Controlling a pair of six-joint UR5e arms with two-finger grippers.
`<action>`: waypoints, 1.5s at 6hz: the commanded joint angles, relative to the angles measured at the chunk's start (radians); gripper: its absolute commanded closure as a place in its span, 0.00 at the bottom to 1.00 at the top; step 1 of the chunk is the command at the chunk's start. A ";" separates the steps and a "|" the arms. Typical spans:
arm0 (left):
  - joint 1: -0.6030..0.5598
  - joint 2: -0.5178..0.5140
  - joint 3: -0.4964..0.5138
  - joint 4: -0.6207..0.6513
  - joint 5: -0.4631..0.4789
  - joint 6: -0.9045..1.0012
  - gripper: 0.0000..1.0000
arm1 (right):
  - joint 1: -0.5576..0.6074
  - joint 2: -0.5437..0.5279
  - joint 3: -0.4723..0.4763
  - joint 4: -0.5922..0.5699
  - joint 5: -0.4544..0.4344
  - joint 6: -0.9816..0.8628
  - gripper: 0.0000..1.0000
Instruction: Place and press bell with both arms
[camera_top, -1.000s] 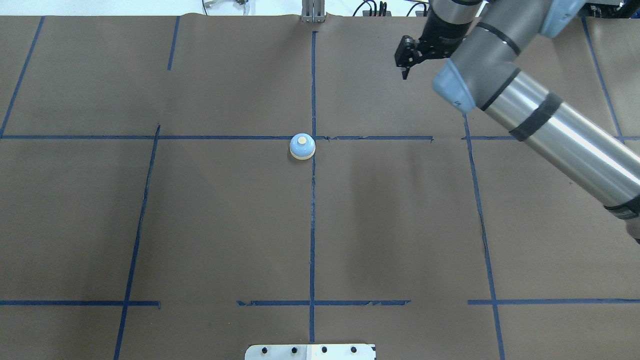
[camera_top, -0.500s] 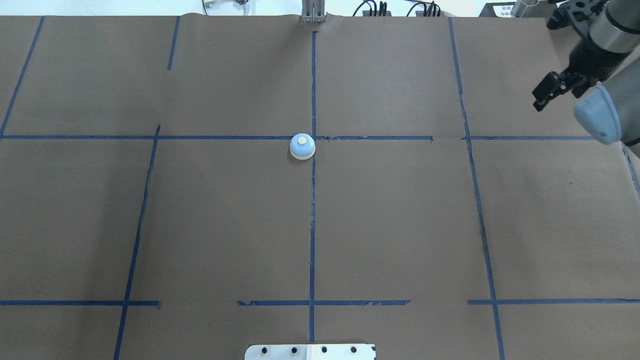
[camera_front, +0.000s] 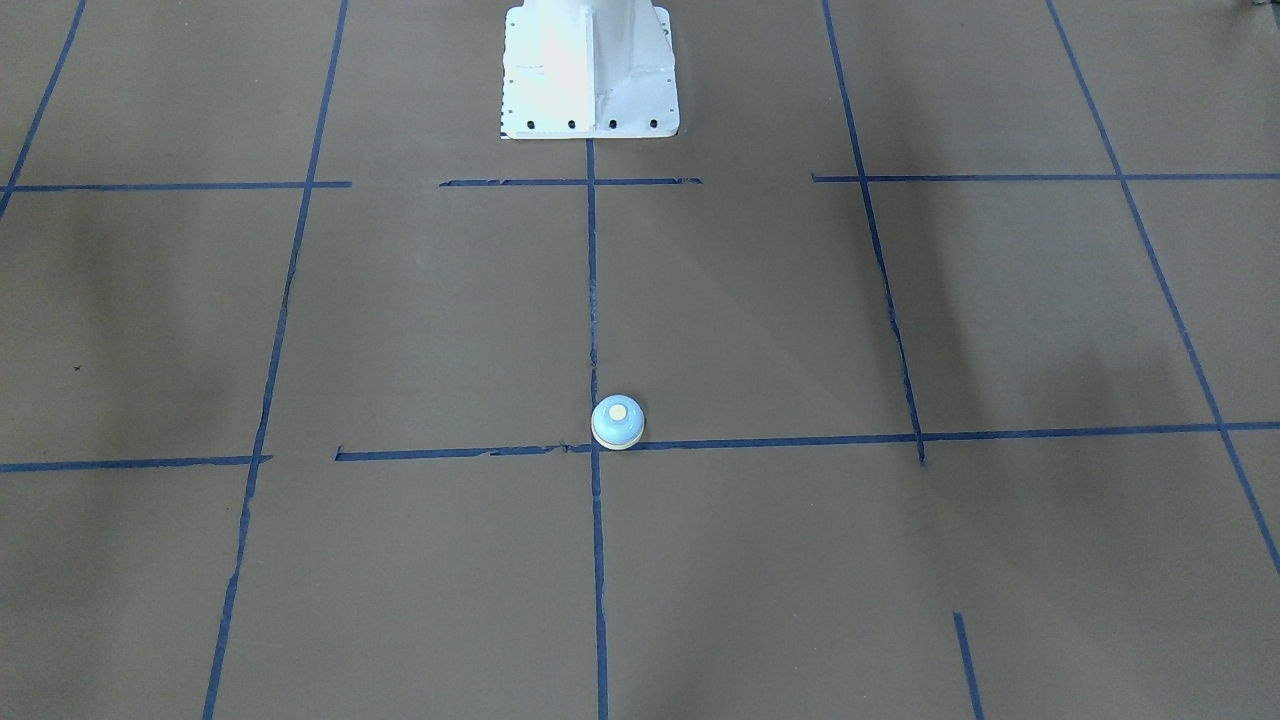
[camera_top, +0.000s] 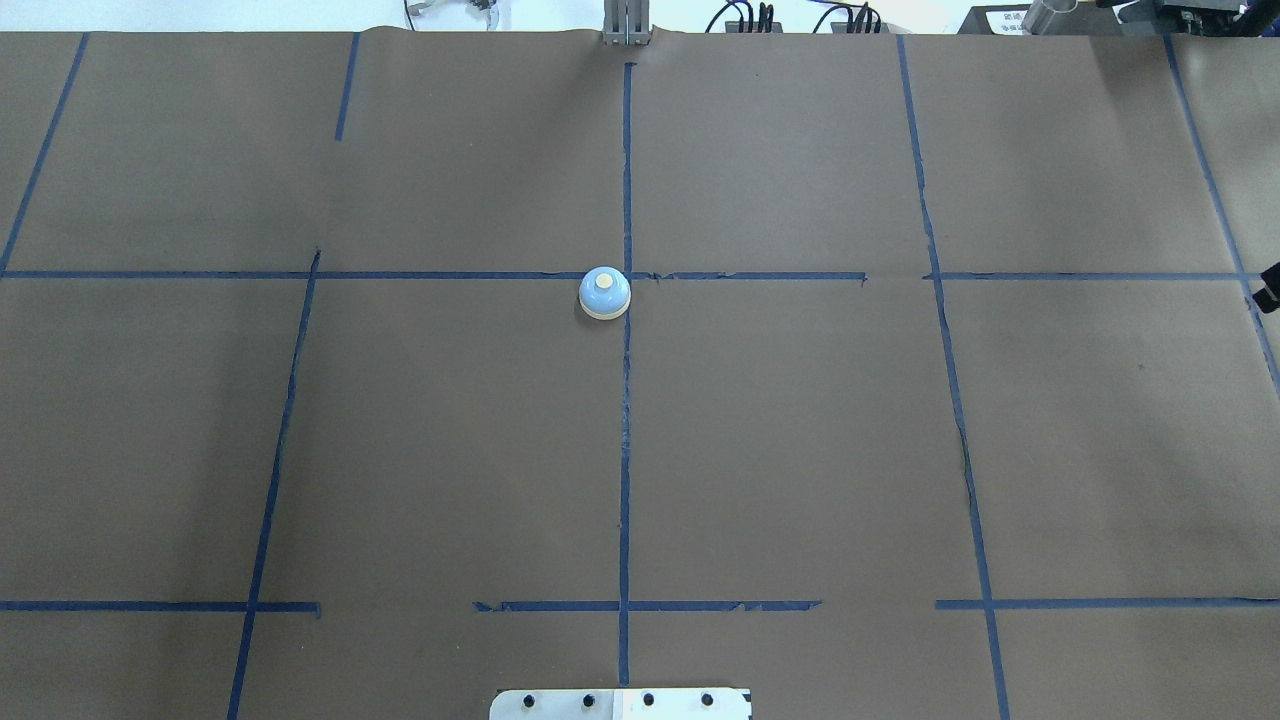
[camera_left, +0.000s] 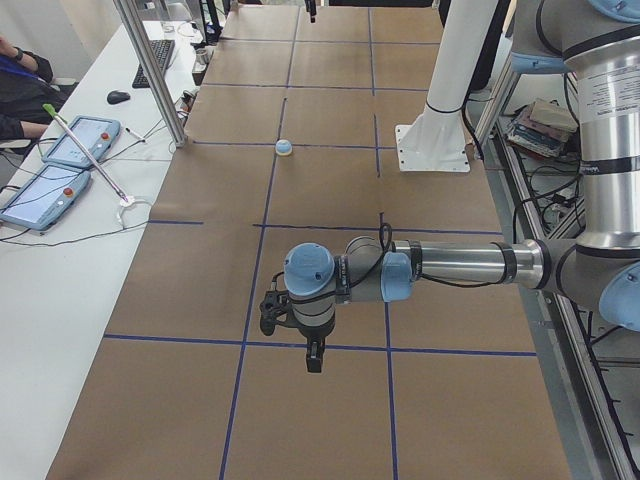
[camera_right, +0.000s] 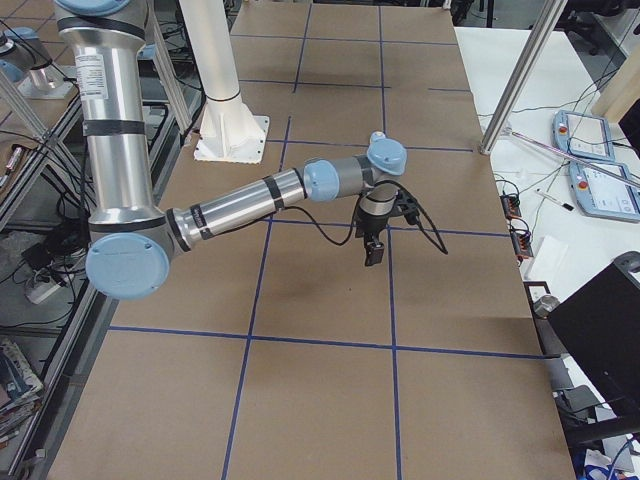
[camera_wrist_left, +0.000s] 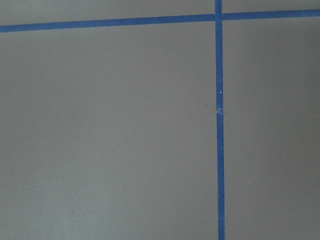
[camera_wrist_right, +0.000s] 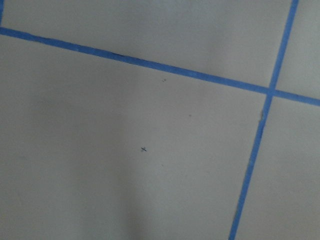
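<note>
While bell (camera_top: 604, 293) rests upright, left tool (camera_left: 313, 358), right tool (camera_right: 374, 254) well away, openness unclear.

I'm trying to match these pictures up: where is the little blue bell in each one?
Front-facing: bell just below centre, at a tape crossing.
Overhead: bell just above centre.
Left side: bell upper middle.
Right side: not visible.
Wrist cameras: not in view.
Shared landmark: the white pedestal, seen in all four room views.

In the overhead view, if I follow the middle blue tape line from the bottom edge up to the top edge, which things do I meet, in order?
the white bolted base plate → the bell, on the line's left side → the grey metal post at the table's far edge
</note>
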 joint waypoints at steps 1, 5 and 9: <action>0.000 -0.001 -0.003 -0.001 -0.001 0.000 0.00 | 0.105 -0.119 0.013 0.000 0.071 -0.090 0.00; 0.000 -0.001 -0.009 -0.001 -0.001 0.000 0.00 | 0.187 -0.188 0.016 0.002 0.080 -0.181 0.00; 0.000 0.001 -0.009 -0.001 -0.003 0.000 0.00 | 0.187 -0.188 0.016 0.002 0.082 -0.181 0.00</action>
